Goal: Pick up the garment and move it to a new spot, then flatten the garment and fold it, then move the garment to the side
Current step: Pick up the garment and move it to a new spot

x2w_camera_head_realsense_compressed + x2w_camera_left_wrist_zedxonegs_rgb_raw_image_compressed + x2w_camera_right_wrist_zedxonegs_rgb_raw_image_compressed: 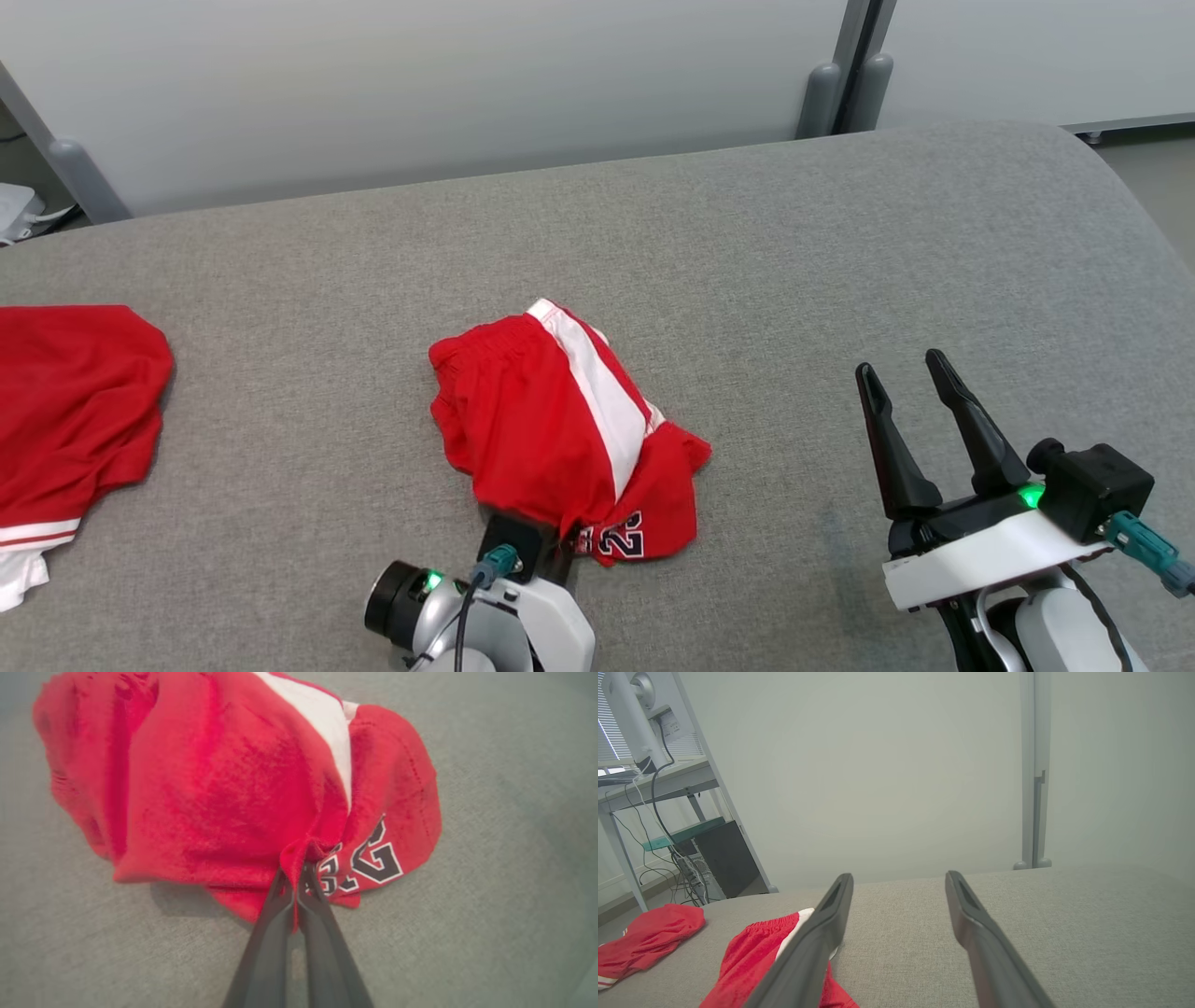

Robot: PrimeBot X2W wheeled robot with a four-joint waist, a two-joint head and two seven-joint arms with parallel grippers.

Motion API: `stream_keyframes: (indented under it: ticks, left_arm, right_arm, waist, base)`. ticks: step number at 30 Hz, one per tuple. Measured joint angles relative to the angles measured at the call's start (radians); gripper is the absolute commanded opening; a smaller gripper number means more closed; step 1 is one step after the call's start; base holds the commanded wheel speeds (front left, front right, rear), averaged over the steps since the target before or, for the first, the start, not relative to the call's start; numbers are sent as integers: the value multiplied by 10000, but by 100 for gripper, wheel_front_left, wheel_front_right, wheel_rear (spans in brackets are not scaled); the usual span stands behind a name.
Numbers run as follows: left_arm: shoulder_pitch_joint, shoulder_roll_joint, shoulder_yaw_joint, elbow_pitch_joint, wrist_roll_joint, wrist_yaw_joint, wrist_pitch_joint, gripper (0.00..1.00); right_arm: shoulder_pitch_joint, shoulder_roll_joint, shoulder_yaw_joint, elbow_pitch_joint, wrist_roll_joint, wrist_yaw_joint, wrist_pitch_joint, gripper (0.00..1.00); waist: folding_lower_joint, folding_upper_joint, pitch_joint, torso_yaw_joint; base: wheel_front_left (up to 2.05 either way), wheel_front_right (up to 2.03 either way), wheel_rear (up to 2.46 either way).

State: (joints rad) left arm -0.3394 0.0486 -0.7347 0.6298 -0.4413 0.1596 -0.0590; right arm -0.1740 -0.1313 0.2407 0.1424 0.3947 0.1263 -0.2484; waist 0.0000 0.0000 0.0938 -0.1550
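Cloth at the near edge of the garment (210, 788) is pinched in the left gripper (296, 872), whose jaws are closed tight on a red fold right beside the dark, white-outlined numerals (373, 858). The rest of the garment (red shorts with a broad white stripe) lies heaped on the grey table (490, 905) just ahead of that gripper. In the head view the left gripper (560, 541) lies over the garment's near edge and its camera housing partly hides its fingers, so the pinch itself is plain in the left wrist view alone. The right gripper (899, 366) hovers with its jaws spread wide, holding and touching nothing, and the garment sits well off to its left. The right wrist view looks low along the right gripper (899, 877) and takes in things the head view misses: a desk (654, 784) with trailing cables and a dark computer tower (724, 858) beyond the table's far left edge. A second red garment (65, 401) lies further to the left of both grippers, apart from the held one.
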Motion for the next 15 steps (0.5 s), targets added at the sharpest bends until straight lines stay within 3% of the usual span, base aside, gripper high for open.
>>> stream_keyframes:
  ticks: [7,8,9,10,11,15]
  left_arm:
    - [292,75,-236,-257,-44,0,499,0]
    - [313,88,-247,-384,-58,0,499,9]
    - [314,92,-234,-531,-102,2,497,44]
    - [317,102,-228,-711,-125,40,497,92]
    - [319,113,-224,-884,-125,107,493,100]
    - [413,314,-81,-1628,-219,257,466,100]
  right_arm:
    - [0,0,0,17,0,0,0,100]
    - [0,2,2,19,0,0,0,100]
    - [1,2,8,25,0,0,0,100]
    - [1,4,25,31,0,0,0,100]
    - [1,8,42,38,0,0,0,100]
    - [6,13,174,79,0,0,0,100]
  waist:
    - [0,0,11,178]
    - [0,0,9,204]
    - [0,0,4,228]
    - [1,0,-7,247]
    - [1,0,-23,262]
    - [1,0,-134,284]
  base:
    - [0,0,0]
    - [0,0,0]
    - [0,0,0]
    - [0,0,0]
    - [0,0,0]
    - [0,0,0]
